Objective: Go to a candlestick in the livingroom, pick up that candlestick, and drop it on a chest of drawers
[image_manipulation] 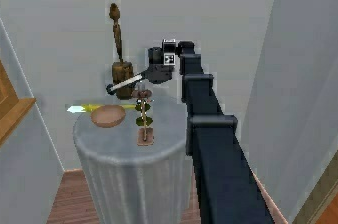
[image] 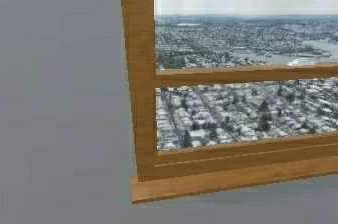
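Observation:
A small brass candlestick (image_manipulation: 145,120) stands upright on a round table (image_manipulation: 127,165) draped in white cloth, near the table's right side. The dark arm rises from the bottom edge to the gripper (image_manipulation: 129,87), which sits over the table's back part, just above the candlestick in the picture. With the table's things right behind the gripper's far end, I cannot tell whether it holds anything.
On the table are also a brown bowl (image_manipulation: 107,116), a tall wooden statue (image_manipulation: 120,55) at the back and a long, thin yellow thing with a pale tip. A wood-framed window (image: 247,90) with a city view is set in the grey wall ahead. Wooden floor shows around the table.

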Robot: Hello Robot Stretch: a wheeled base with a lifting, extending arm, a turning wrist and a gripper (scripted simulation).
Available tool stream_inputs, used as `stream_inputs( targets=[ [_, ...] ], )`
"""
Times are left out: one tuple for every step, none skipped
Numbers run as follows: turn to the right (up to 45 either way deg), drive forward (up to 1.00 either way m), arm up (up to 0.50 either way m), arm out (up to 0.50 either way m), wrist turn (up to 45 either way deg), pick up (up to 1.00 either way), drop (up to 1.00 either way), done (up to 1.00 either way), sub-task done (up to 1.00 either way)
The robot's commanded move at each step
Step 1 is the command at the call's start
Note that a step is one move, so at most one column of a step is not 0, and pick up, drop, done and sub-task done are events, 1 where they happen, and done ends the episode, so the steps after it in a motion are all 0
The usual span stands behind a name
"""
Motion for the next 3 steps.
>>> stream_inputs(
  targets=[
    [0.0,0.00,0.00,0.00,18.0,0.00,0.00,0.00,0.00],
    [0.0,0.00,-0.30,0.00,0.0,0.00,0.00,0.00,0.00],
    [0.0,0.00,0.00,0.00,0.0,1.00,0.00,0.00,0.00]
  ],
)
